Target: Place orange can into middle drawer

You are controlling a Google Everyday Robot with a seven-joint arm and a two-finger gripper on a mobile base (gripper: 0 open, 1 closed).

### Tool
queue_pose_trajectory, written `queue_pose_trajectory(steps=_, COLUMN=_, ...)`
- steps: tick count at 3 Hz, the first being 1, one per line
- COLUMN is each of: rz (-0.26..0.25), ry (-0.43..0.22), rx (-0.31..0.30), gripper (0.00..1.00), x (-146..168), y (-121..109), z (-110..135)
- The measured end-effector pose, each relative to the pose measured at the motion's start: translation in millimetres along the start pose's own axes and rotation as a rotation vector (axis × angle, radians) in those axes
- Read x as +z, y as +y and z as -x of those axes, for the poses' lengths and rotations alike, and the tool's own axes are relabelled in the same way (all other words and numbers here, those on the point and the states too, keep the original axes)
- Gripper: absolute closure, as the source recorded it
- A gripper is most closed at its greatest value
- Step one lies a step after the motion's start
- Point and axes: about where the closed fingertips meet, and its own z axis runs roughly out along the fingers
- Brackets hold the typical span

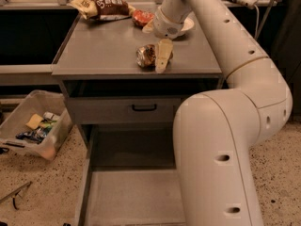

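We are noting the orange can [146, 56] lying on the worktop [101, 51], near the front edge and right of centre. The gripper [160, 60] is hanging just beside the can, on its right. Behind them, a snack bag [101, 6] is lying at the back left and a plate [189, 25] at the back right. Under the worktop a drawer front [122, 109] is sitting closed. Below it, the middle drawer [131, 197] is standing pulled out toward us. A bin [33, 128] is resting on the floor, left.

The middle drawer [127, 197] lies open from above, but the arm [216, 164] blocks its right side. On the cabinet top [103, 51] above it, the gripper [157, 60] stands beside the orange can [146, 55].
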Motion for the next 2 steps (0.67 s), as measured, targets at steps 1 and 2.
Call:
queue_pose_trajectory(steps=1, rz=0.007, ry=0.080, rx=0.094, gripper=0.00, x=9.0, y=-7.8, z=-10.8)
queue_pose_trajectory(steps=2, rz=0.043, ry=0.069, rx=0.114, gripper=0.19, x=21.4, y=-6.0, z=-11.8)
